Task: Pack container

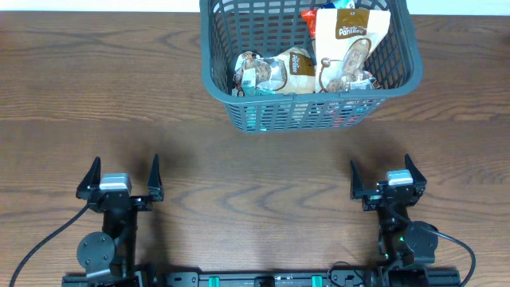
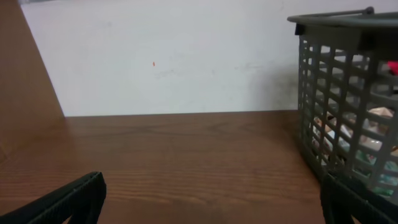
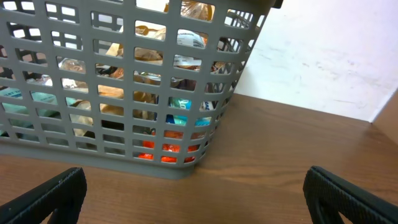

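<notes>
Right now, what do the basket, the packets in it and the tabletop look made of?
Basket: moulded grey plastic, matte, going by its slotted lattice walls and thick rim.
Snack packets: glossy printed film, crinkled with highlights, probably plastic.
Tabletop: brown wood grain, smooth; solid wood or laminate, I cannot tell.

The left tool (image 1: 125, 170) and right tool (image 1: 381, 167) both gape wide.

The large dark grey slotted plastic basket (image 1: 303, 112) at the bench's far edge loses its far rim to the overhead view's top edge. Inside, a red packet (image 1: 308, 22) is mostly hidden behind a tall brown-and-white snack packet (image 1: 351, 48). Through the lattice, both wrist views show the packets only as unreadable slivers.
</notes>
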`<state>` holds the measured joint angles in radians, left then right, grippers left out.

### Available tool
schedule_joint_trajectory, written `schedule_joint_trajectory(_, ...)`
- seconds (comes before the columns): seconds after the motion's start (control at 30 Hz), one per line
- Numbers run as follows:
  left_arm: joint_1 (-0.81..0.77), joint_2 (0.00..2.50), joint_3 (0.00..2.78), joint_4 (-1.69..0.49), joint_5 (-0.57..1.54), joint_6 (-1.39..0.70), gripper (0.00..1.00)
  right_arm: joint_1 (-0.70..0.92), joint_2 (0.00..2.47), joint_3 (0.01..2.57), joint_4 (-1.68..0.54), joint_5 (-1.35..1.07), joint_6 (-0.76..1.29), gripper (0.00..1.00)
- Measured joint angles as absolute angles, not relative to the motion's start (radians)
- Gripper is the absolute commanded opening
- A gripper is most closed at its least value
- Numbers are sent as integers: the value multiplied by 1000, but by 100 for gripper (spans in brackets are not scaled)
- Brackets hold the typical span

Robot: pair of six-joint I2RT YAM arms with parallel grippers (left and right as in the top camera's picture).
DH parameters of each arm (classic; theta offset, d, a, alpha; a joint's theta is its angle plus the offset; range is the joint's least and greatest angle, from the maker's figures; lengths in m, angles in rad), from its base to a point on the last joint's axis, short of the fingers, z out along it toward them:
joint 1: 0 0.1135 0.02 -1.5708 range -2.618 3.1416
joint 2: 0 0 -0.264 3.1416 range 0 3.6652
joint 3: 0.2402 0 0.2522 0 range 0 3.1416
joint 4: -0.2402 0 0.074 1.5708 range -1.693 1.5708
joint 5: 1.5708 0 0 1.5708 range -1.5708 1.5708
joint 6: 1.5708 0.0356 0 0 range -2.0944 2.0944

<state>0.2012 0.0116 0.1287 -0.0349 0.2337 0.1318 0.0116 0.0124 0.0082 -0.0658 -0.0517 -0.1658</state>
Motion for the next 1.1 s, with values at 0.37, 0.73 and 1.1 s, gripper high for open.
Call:
schedule_joint_trajectory(0.37, 173, 11, 88, -32, 234, 131, 99, 12, 12, 8, -66, -52, -166, 99)
schedule_joint_trajectory(0.73, 128, 10, 27, -21, 233, 131, 99, 12, 12, 8, -66, -52, -166, 99)
schedule_joint_trajectory(1.1, 115, 10, 27, -22, 232, 128, 98, 12, 12, 8, -65, -52, -166, 99)
